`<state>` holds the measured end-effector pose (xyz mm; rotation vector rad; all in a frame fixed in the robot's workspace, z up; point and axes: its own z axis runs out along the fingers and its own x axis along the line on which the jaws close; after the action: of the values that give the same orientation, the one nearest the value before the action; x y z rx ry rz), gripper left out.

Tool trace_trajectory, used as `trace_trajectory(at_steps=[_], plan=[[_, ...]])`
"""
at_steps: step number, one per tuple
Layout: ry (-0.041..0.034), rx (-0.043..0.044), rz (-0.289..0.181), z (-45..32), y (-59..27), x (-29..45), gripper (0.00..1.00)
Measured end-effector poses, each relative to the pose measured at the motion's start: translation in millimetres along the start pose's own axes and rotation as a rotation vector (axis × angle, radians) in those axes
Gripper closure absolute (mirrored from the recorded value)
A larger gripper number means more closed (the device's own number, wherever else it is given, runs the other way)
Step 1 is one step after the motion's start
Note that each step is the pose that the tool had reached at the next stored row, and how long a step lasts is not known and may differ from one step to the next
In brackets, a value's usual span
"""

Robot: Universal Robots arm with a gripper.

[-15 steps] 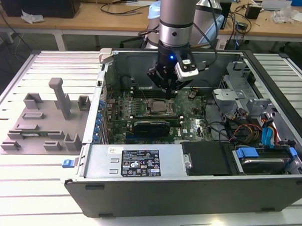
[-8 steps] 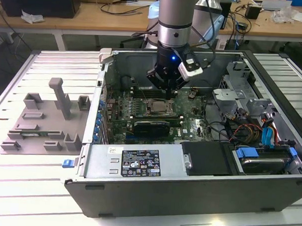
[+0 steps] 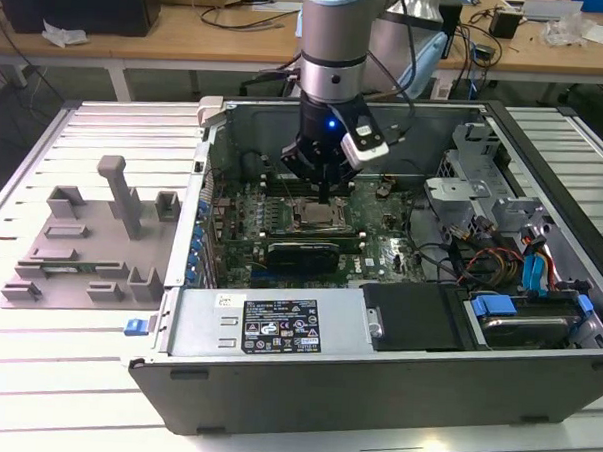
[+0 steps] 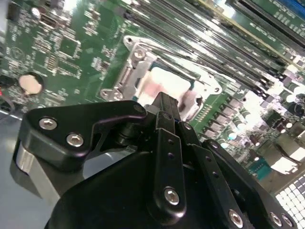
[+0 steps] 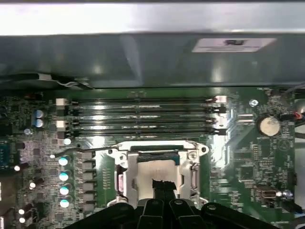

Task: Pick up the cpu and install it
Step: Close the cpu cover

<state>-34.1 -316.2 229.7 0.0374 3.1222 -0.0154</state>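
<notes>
**Squarely over the socket: robot's jaws poised at the cpu**

Seen from the exterior view's left, a grey moulded fixture (image 3: 80,246) sits on the slatted counter (image 3: 34,395), well apart from the work. Beside it lies an open computer case (image 3: 394,390), its motherboard (image 3: 252,219) facing up. The arm stands upright over the middle of the board, and the gripper (image 3: 323,192) points straight down into the case.

The cpu (image 3: 315,215) lies flat in the socket (image 3: 305,201), directly beneath the gripper and ringed by the metal frame. In the first wrist view the silver top of the cpu (image 5: 155,174) sits inside the frame of the socket (image 5: 195,164), with the gripper (image 5: 164,185) over its middle and the memory slots (image 5: 143,117) just beyond. The second wrist view shows the gripper (image 4: 164,102) edge-on against the bright face of the cpu (image 4: 167,88).

The jaws are drawn narrow, almost together, with nothing visible between them. They do not span the chip's edges. Whether the tips actually touch the metal top cannot be told. The chip is square, so no axis is longer; the line that counts is vertical, jaws above and cpu below.

Toward the exterior view's right, coloured cables (image 3: 540,266) run by the drive bays.
</notes>
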Motion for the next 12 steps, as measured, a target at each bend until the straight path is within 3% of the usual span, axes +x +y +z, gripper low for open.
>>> trace_trajectory(at_steps=[1, 3, 12], plan=[[-0.0002, -0.0008, 0.000, 7.1, -0.2, 13.4, 0.89], [-0.0002, -0.0017, 0.000, 12.6, -0.2, 16.8, 0.89], [0.0000, -0.0083, 0.000, 21.3, -0.5, 27.8, 0.89]])
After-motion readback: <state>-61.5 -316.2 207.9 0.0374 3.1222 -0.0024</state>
